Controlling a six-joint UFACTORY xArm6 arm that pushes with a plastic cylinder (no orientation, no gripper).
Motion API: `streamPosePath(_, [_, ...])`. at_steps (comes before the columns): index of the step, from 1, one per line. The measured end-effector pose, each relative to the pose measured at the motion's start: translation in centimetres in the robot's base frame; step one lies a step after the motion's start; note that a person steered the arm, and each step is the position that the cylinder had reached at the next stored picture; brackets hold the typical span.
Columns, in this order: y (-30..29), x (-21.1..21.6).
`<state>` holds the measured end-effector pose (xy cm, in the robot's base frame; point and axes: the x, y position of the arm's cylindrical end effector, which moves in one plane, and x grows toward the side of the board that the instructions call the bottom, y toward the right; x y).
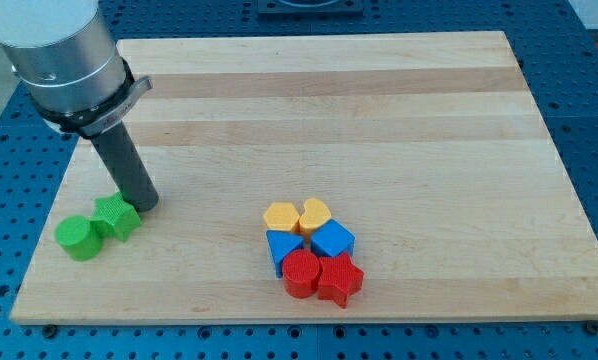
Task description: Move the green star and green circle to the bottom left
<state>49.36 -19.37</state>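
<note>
Now my tip (146, 203) leans down-right from the arm, touching the green star (116, 216) beside the green circle (77, 238), gripping nothing.

The tip (146, 205) touches the star (116, 216) lying to its left; the circle (77, 238) sits beyond, lower left. Well to the tip's right, six blocks (312, 249) cluster together on the board (379, 120).

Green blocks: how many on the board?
2. The green circle is near the view's bottom left; the green star touches it on its right. My tip is just right of the star. None looks hidden.
</note>
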Motion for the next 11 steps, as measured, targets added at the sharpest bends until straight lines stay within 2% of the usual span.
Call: streamPosePath(11, [-2.4, 5.1])
